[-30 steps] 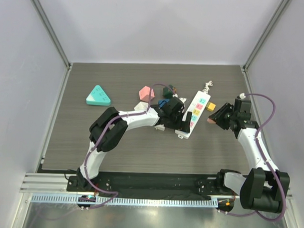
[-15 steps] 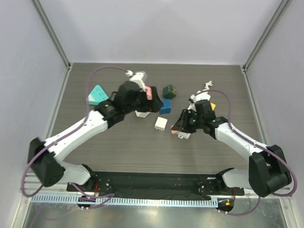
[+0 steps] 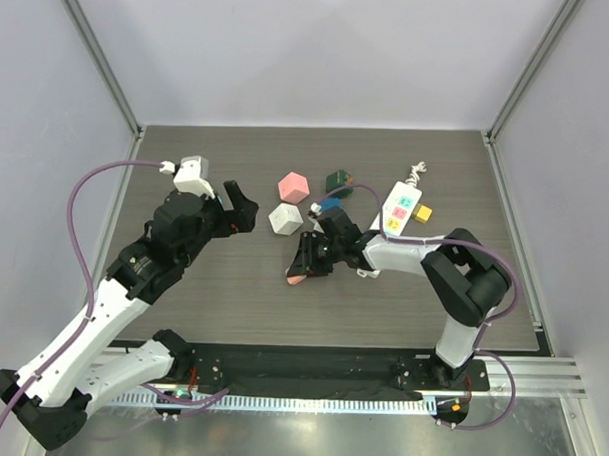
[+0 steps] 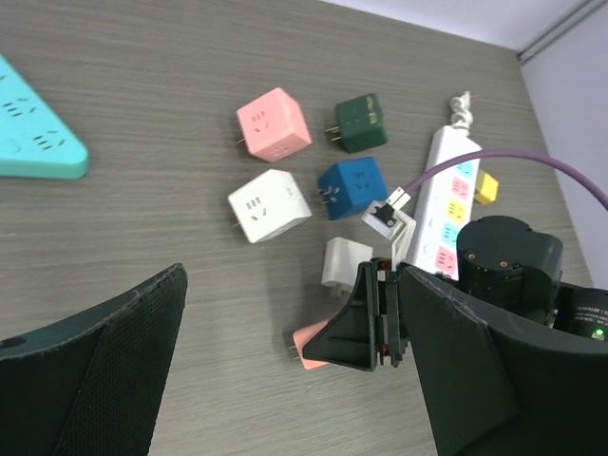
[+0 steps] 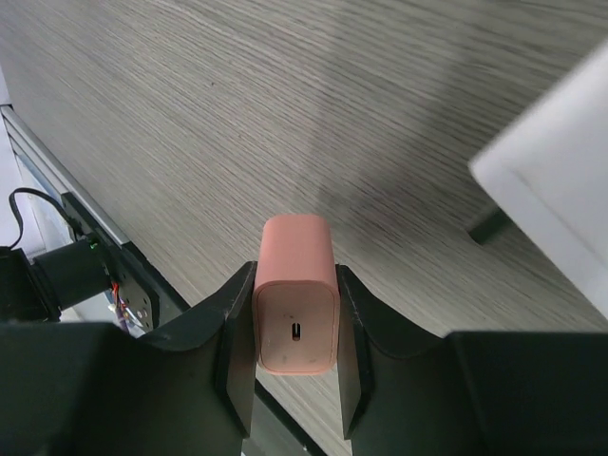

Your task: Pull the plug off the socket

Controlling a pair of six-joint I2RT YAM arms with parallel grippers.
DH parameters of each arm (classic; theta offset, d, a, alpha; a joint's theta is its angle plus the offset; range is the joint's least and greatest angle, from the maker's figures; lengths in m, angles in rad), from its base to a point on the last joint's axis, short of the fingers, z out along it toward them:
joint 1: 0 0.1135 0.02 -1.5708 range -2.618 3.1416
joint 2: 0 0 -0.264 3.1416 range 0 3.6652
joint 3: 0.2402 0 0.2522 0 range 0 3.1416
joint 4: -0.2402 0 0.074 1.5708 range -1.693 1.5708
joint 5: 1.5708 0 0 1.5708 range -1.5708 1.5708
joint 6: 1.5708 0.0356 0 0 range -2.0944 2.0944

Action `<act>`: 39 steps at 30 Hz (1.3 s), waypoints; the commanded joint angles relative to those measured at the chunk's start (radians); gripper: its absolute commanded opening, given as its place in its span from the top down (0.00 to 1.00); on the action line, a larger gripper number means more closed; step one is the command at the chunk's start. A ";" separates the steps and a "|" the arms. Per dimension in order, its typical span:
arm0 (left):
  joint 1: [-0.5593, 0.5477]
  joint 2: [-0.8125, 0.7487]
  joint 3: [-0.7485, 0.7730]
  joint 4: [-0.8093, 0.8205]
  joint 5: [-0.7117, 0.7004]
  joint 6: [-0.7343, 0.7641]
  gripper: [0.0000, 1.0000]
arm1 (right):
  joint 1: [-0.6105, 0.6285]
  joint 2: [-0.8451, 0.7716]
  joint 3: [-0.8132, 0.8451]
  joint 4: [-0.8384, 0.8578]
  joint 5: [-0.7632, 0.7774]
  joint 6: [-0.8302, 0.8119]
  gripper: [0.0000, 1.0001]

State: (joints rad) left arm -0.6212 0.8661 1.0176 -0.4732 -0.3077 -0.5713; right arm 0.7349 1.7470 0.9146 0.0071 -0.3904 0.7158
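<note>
- Pink plug (image 5: 296, 304) was gripped betw. the closed right fingers (image 3: 305, 268), held low over the counter (image 3: 232, 286), well apart from the power strip (image 3: 401, 205) on its left side, so already off the socket.
- Since approx. a sec ago, it was carried across from the strip's right side.
- Left fingers (image 3: 239, 202) were lifted off the strip; spread wide, nothing held.
- Pull was judged done; prob. only set-down left.

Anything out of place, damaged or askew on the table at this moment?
Nothing looks damaged or spilled. The salmon plug is clamped in the right gripper, clear of the white power strip. A yellow plug sits against the strip's right edge. Loose cube adapters lie scattered left of the strip, at mixed angles.
</note>
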 commanded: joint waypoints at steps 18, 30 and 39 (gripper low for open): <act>0.006 0.073 -0.027 0.050 -0.019 -0.055 0.05 | 0.040 -0.017 0.058 -0.070 0.050 -0.067 0.17; 0.005 0.105 -0.024 0.091 0.056 -0.041 0.06 | -0.005 -0.205 0.178 -0.338 0.312 -0.248 0.08; -0.095 0.353 0.108 0.139 0.193 0.060 0.00 | -0.329 -0.397 0.133 -0.481 0.508 -0.196 0.06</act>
State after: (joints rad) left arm -0.6662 1.1648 1.0637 -0.3866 -0.1619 -0.5674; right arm 0.5194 1.4128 1.0592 -0.3931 0.0082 0.4995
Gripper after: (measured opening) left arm 0.994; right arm 0.942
